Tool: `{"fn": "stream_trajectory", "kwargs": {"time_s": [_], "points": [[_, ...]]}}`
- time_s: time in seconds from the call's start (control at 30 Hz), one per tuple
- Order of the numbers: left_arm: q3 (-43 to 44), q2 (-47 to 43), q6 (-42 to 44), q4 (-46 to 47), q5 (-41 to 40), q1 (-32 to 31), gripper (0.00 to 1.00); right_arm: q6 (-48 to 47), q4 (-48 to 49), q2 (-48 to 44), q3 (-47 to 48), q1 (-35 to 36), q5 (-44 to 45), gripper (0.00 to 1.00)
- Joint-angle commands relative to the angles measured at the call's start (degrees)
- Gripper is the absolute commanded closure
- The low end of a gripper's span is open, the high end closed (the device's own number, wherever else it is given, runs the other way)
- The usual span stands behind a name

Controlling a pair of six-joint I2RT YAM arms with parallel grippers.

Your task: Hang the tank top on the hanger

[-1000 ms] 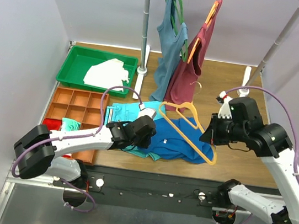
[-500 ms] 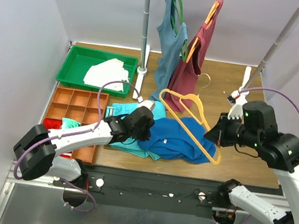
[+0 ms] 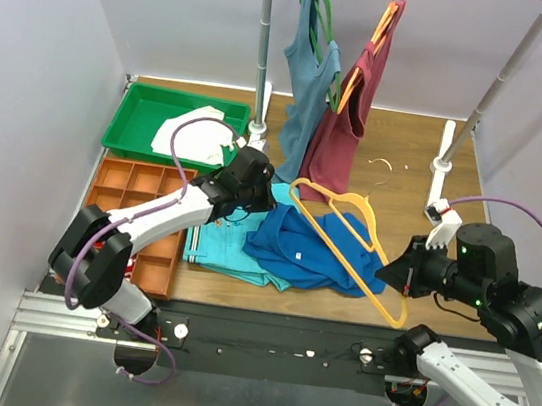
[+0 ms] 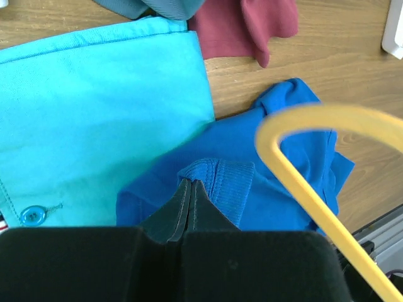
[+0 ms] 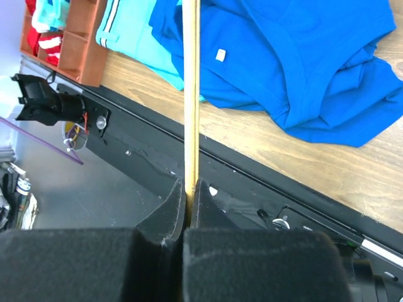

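Left pincer (image 4: pixel 191 187) is pressed together on a ribbed hem of the tank top (image 3: pixel 306 254), its tips pinching that blue fold right at the cloth's upper-left edge. The tank top lies crumpled on the wooden surface (image 3: pixel 409 172), near the front edge and about centre, its left part overlapping the folded turquoise garment (image 3: pixel 227 249) beside it.

Over to the right pincer (image 5: pixel 190 187): clamped tight on the hanger (image 5: pixel 190 94), with the thin orange bar running straight out from between its tips. From above, that grip sits at the hanger's near right corner. The hanger stretches away to the upper left over the tank top, and the left wrist view shows its rounded far corner raised above the blue cloth, just beside the pinched hem. Whether any part of the hanger touches the cloth, I cannot tell.

At the back, a grey-blue top (image 3: pixel 307 87) and a maroon top (image 3: pixel 348 123) hang from the rail, their lower ends close to the turquoise garment. Off to the left sit a green tray (image 3: pixel 129 121) with white cloth (image 3: pixel 195 134) in it and an orange compartment tray (image 3: pixel 124 188) nearer the arms
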Motion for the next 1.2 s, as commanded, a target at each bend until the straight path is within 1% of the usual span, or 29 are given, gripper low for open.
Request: {"fn": "stream_trajectory", "kwargs": {"time_s": [0.0,0.2,0.3,0.47,0.67,0.77,0.83,1.0,1.13,1.17], "points": [[2.1,2.5,-1.1,1.9,3.8,1.9,1.00,1.1,0.2,-2.7,-0.6,0.4,-0.9,0.99],[3.4,3.2,-1.1,1.9,4.3,2.5,1.00,1.7,-2.3,-5.0,-2.3,0.4,-1.7,0.99],[3.4,3.1,-1.1,2.2,4.1,2.6,1.00,2.7,-2.9,-7.0,-5.1,0.3,-1.9,0.99],[4.2,3.4,-1.2,2.6,4.4,2.7,1.00,3.9,-1.5,-8.6,-9.5,0.3,-5.7,0.99],[5.1,4.1,-0.8,2.1,4.4,3.1,1.00,4.3,-2.8,-9.5,-9.0,0.3,-4.2,0.99],[5.2,4.4,-1.0,2.4,4.8,3.4,1.00,4.4,-2.9,-10.0,-8.7,0.3,-5.3,0.99],[5.3,4.2,-1.2,2.6,5.1,3.4,1.00,4.3,-2.6,-10.1,-10.6,0.3,-6.1,0.99],[5.2,3.9,-1.2,2.6,5.8,3.4,1.00,4.6,3.8,-11.9,-17.4,0.3,-11.6,0.99],[5.2,3.4,-1.1,2.4,6.2,3.4,1.00,3.9,9.5,-12.6,-19.5,0.3,-12.0,0.99],[5.4,3.3,-1.1,2.2,6.3,3.4,1.00,3.9,12.3,-12.5,-20.8,0.3,-12.4,0.99]]}}
